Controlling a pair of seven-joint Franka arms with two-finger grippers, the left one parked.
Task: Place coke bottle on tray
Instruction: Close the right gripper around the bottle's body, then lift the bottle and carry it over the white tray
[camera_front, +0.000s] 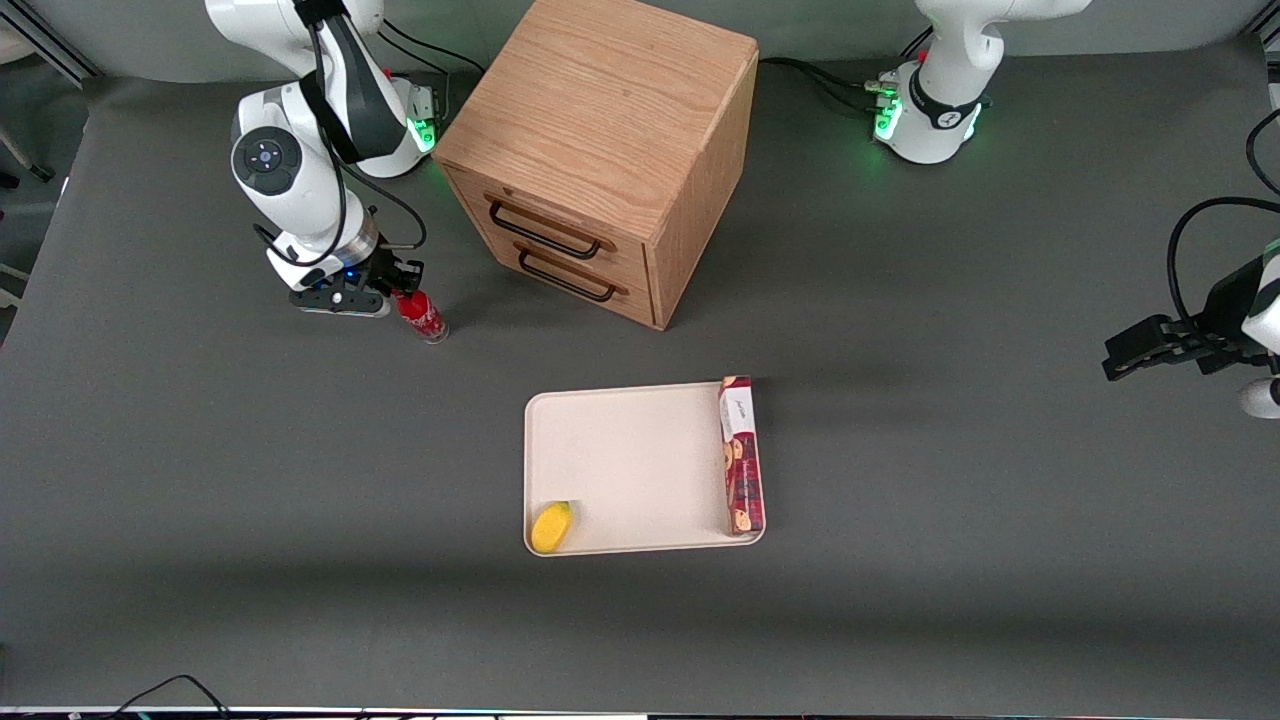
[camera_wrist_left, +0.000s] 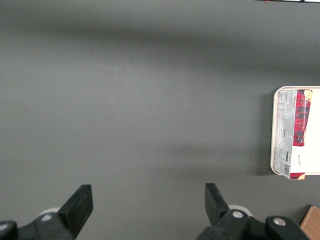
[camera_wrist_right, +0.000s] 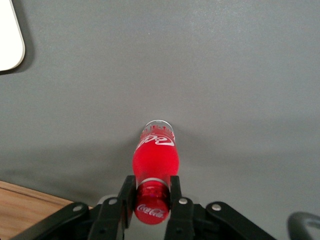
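Observation:
The coke bottle (camera_front: 423, 315), small with a red cap, red label and clear base, is upright with its base at the grey table, toward the working arm's end and farther from the front camera than the tray. My right gripper (camera_front: 402, 293) is shut on its cap and neck. In the right wrist view the gripper (camera_wrist_right: 151, 196) has a finger pressed against each side of the bottle (camera_wrist_right: 155, 155). The cream-white tray (camera_front: 630, 460) lies flat nearer the front camera; one rounded corner shows in the right wrist view (camera_wrist_right: 10, 35).
A wooden drawer cabinet (camera_front: 600, 150) with two black handles stands beside the bottle, farther from the front camera than the tray. On the tray lie a long red biscuit box (camera_front: 742, 455) along one edge and a yellow lemon-like object (camera_front: 551, 526) in a near corner.

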